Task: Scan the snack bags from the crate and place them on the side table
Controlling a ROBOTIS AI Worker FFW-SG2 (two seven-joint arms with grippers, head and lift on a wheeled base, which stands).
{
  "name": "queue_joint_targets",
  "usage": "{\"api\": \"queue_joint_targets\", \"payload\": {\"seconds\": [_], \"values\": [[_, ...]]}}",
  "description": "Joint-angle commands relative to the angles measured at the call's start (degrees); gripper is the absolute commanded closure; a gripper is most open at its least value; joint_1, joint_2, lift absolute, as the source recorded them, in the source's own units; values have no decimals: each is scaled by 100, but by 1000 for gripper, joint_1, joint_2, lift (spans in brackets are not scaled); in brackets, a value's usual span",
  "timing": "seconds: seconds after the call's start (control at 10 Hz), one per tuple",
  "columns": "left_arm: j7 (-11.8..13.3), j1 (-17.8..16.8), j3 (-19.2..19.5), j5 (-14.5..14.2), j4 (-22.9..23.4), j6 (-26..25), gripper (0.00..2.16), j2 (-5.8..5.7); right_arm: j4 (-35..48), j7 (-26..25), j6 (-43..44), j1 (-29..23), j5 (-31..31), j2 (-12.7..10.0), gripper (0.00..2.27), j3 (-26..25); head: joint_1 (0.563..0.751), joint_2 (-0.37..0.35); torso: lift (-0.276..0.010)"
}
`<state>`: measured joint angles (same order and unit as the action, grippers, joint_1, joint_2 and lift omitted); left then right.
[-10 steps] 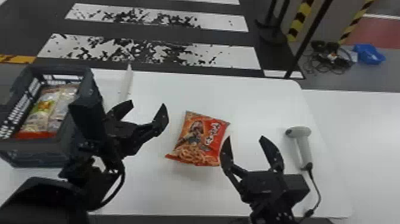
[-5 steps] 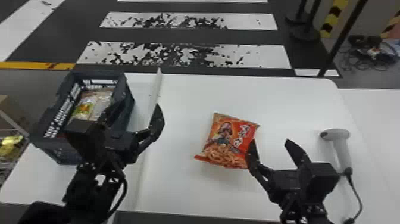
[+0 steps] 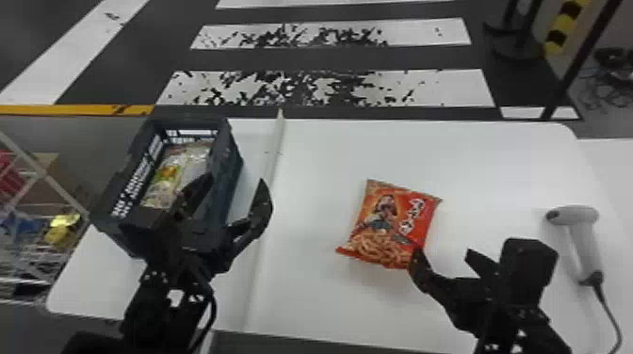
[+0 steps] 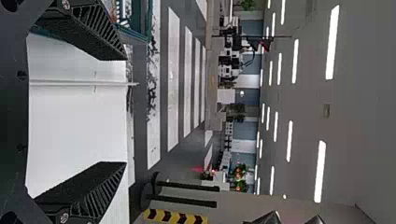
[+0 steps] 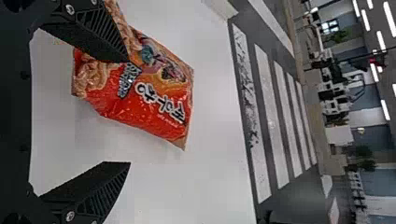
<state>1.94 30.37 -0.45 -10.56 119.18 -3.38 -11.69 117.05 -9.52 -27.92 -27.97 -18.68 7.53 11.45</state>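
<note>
Inspection of the work surface, from my remote station. One glossy red-orange snack bag with a picture of curled snacks [image 3: 391, 226] lies flat, printed front up, on the white tabletop [image 3: 471, 160], well apart from the dark slatted plastic crate [image 3: 229, 172]. Pale, clear-wrapped snack bags [image 3: 165, 176] are inside that crate.

My right gripper [image 3: 442, 253] is wide open and holds nothing; one finger overlaps the red bag's near corner in the head view, contact not confirmed. My left gripper [image 3: 236, 180] is likewise spread wide and empty, at the crate's near side. The grey-white handheld scanner [image 3: 574, 219] lies to the right, its black cable [image 3: 607, 310] trailing toward me.

Finding: the step in hand appears to be taking up the red bag for scanning. The next move calls for setting the right fingers astride its edge, low to the table, and closing gently. Risk noted: a finger landing on top could push the bag away or crush its contents. The code is probably underneath, so I would expect to turn it over before scanning
</note>
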Motion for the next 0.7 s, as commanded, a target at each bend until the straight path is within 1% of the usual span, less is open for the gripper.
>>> {"api": "queue_joint_targets", "payload": {"seconds": [0.0, 0.2, 0.3, 0.4, 0.6], "values": [[-1, -5, -26, -7, -36, 8, 83, 8, 371, -14, -1089, 20, -391, -50, 93, -186, 695, 130, -81], [8, -5, -52, -7, -88, 8, 83, 8, 406, 56, -1792, 240, -1120, -120, 90, -459, 695, 143, -81], [16, -5, -52, -7, -124, 8, 83, 8, 257, 188, -2179, 415, -1428, -234, 90, -617, 695, 150, -81], [25, -5, -61, -7, -141, -10, 83, 0, 72, 232, -2337, 556, -1762, -278, 90, -749, 695, 158, -81], [60, -5, -69, -7, -176, -10, 83, -9, -244, 328, -2390, 785, -2087, -393, 90, -907, 695, 177, -81]]}}
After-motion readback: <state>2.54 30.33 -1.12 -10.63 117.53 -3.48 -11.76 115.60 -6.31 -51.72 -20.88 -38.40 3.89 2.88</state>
